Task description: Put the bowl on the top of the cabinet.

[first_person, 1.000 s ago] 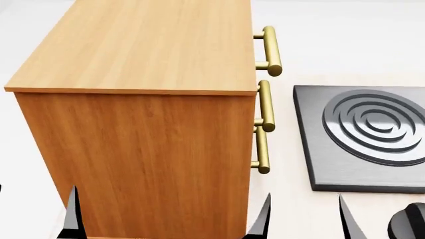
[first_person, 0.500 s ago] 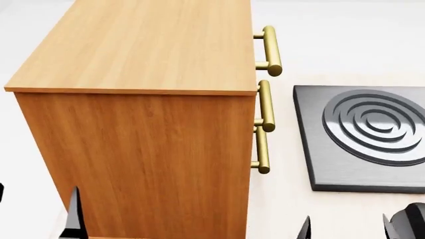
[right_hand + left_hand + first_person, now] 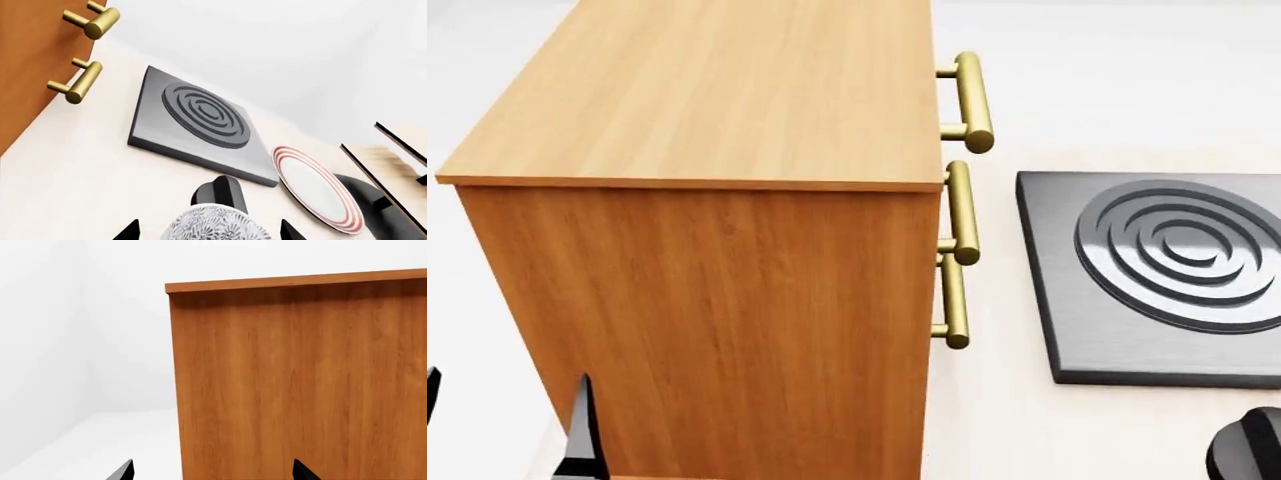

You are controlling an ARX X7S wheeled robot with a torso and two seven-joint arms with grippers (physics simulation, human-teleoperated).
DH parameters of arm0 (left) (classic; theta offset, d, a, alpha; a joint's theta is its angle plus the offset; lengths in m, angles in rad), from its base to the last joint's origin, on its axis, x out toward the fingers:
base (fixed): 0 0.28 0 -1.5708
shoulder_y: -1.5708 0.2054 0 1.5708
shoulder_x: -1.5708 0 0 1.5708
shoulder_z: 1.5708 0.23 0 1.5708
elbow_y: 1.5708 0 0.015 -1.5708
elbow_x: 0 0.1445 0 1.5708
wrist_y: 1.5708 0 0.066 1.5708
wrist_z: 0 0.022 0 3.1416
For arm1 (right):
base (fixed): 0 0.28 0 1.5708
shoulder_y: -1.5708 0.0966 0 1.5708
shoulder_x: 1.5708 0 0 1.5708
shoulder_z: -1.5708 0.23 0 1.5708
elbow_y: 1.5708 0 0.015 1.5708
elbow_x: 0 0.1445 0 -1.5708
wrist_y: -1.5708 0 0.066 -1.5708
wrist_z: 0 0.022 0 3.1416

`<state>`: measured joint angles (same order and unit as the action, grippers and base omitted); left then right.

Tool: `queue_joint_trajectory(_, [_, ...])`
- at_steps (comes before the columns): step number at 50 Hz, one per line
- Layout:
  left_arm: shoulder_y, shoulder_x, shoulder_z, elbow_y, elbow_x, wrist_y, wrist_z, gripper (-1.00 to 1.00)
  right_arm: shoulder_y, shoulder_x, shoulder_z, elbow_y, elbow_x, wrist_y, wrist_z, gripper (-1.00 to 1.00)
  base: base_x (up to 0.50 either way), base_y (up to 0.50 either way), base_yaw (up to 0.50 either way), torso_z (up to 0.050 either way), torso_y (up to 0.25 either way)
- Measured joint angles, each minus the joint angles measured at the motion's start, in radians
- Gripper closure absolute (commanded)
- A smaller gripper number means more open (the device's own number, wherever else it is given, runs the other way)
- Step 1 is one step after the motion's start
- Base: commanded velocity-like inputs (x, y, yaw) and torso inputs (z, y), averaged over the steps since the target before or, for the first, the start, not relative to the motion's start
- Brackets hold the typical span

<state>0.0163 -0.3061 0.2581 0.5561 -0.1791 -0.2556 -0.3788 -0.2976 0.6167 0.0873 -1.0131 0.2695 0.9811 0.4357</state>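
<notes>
Patterned bowl (image 3: 217, 224) sits on the desk (image 3: 73, 175), between the right tool (image 3: 210, 231) fingers, spread apart, ungripped. Cabinet (image 3: 734, 90) top at eleven o'clock is bare; lift and placement remain.

The cabinet (image 3: 734, 200) is matt wood grain with shiny brass handles (image 3: 961, 210). Beside it lies a brushed-metal hob plate (image 3: 1154, 275). The bowl (image 3: 215, 225) looks like glazed ceramic.

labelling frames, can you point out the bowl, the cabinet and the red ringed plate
bowl (image 3: 215, 226): right wrist view, on its patterned outer wall.
cabinet (image 3: 727, 95): head view, middle of its flat top.
plate (image 3: 315, 187): right wrist view, on its white centre.
</notes>
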Motion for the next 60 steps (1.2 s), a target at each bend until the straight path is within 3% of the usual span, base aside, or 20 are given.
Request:
queue_joint_trajectory(20, [-0.005, -0.004, 0.013, 0.004, 0.003, -0.006, -0.010, -1.00, -0.134, 0.049, 0.016, 0.043, 0.012, -0.059, 0.016, -1.00, 0.00, 0.00, 0.00, 0.000, 0.000])
queue_joint_trajectory(60, [-0.007, -0.013, 0.024, -0.009, -0.003, 0.005, -0.022, -1.00, -0.111, 0.059, -0.075, 0.133, -0.015, -0.100, 0.028, -1.00, 0.00, 0.00, 0.00, 0.000, 0.000])
